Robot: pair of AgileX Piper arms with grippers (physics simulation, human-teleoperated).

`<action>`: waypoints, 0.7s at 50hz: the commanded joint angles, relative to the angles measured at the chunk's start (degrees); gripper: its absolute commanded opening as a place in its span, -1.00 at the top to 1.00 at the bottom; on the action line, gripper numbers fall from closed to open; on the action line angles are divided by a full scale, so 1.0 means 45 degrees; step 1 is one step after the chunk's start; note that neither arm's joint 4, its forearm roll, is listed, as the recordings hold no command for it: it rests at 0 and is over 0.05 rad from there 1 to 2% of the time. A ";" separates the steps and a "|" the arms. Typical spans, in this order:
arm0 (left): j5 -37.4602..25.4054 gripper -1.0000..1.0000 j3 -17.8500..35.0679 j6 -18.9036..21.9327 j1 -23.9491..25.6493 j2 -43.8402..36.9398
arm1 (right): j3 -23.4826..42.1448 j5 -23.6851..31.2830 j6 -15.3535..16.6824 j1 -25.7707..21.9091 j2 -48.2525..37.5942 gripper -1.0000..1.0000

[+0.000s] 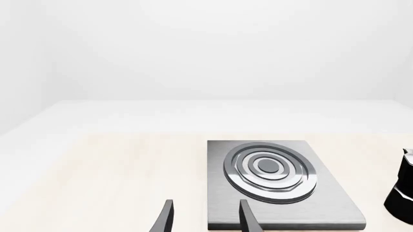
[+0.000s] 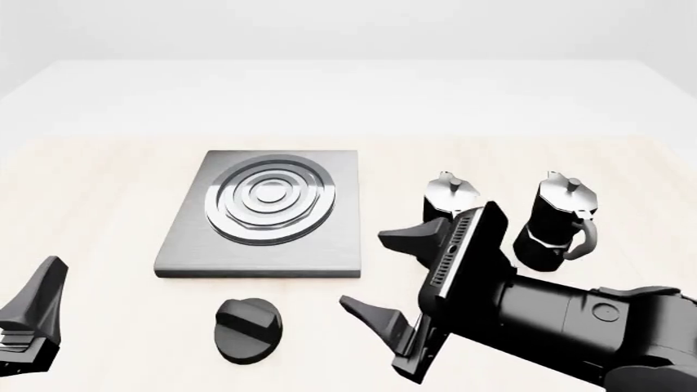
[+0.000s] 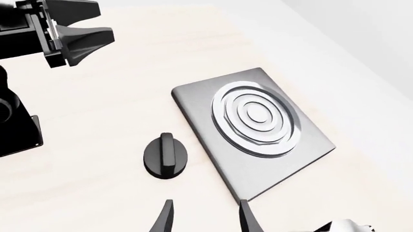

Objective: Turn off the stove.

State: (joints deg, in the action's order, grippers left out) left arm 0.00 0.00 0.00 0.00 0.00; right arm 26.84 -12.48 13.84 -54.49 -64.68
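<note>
Right hand (image 2: 379, 273): fingers spread apart, nothing held, hung above the worktop (image 2: 98, 188) right of the knob.
Left hand (image 2: 33, 314): seen at the near left edge, fingers parted, empty.
Stove (image 2: 267, 211): laid flat, left of centre.
Knob (image 2: 247, 328): set just in front of the stove.
Pots (image 2: 561, 220): two stood right of the stove.

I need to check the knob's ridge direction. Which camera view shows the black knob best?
The right wrist view: the knob is whole, seen from above, its ridge clear. The front view shows it too, at a flatter angle. The left wrist view shows the stove and part of a pot, no knob.
</note>
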 commanded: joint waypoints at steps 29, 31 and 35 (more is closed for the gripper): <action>0.0000 -1.00 0.0000 0.0000 0.0000 0.0000 | 0.2471 -0.1142 -0.0362 -0.1185 -0.5080 -1.00; 0.0000 -1.00 0.0000 0.0000 0.0000 0.0000 | 0.2582 -0.1104 -0.0407 -0.1186 -0.5313 -1.00; 0.0000 -1.00 0.0000 0.0000 0.0000 0.0000 | 0.2767 -0.1088 -0.0454 -0.1229 -0.5815 -1.00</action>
State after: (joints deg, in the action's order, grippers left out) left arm 0.00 0.00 0.00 0.00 0.00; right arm 36.99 -17.13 12.44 -59.28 -85.65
